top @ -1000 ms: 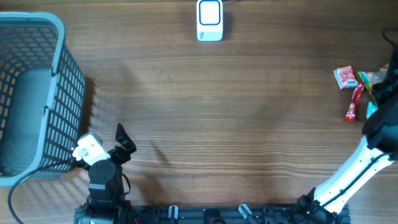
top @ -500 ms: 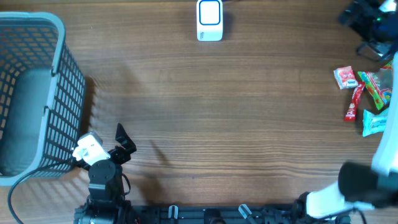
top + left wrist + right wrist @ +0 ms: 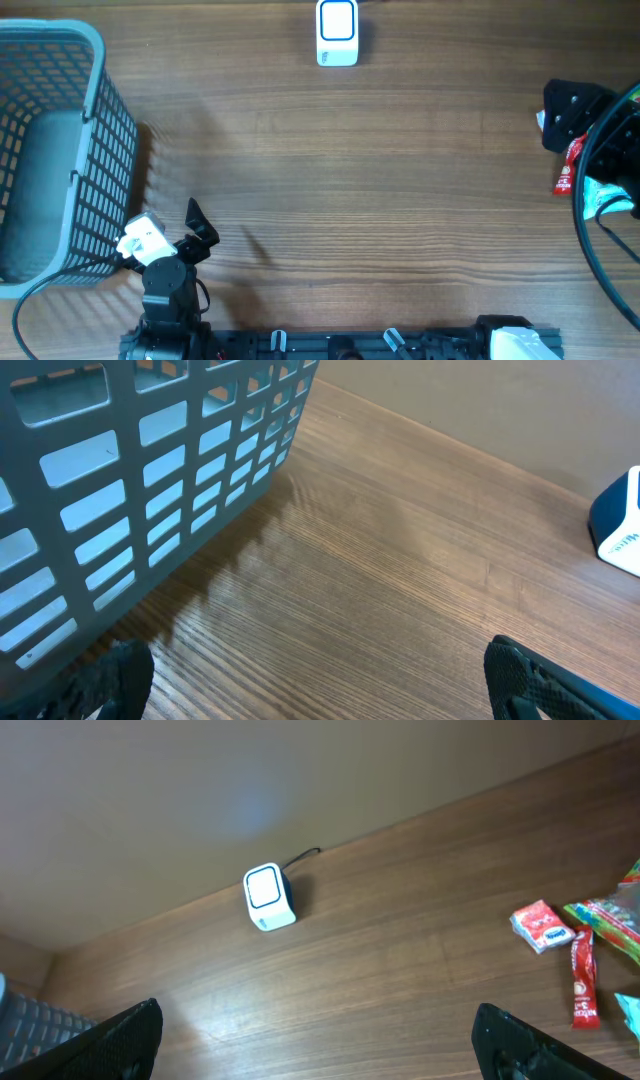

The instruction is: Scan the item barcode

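The white barcode scanner [image 3: 337, 32] with a blue-edged window stands at the table's far edge; the right wrist view shows it as scanner [image 3: 268, 897], the left wrist view as scanner [image 3: 620, 525]. The items are small snack packets at the right: a red square packet [image 3: 541, 926], a red stick [image 3: 583, 982] and a green packet [image 3: 610, 920]. My right gripper [image 3: 325, 1050] hangs high above the table, open and empty; from above, the right gripper [image 3: 572, 112] covers part of the packets, leaving the red stick [image 3: 565, 178] and a teal packet [image 3: 603, 197] showing. My left gripper [image 3: 200, 228] rests open and empty at the front left.
A tall grey-blue mesh basket [image 3: 95, 150] takes up the left side, close beside my left gripper [image 3: 320, 695]; its wall [image 3: 130, 490] fills the left of that view. A black cable [image 3: 600, 260] loops from the right arm past the table's right edge.
The right arm swung from the right edge up to the far right corner, then back over the packets. Its jaws went from shut to open. The left arm stayed still.
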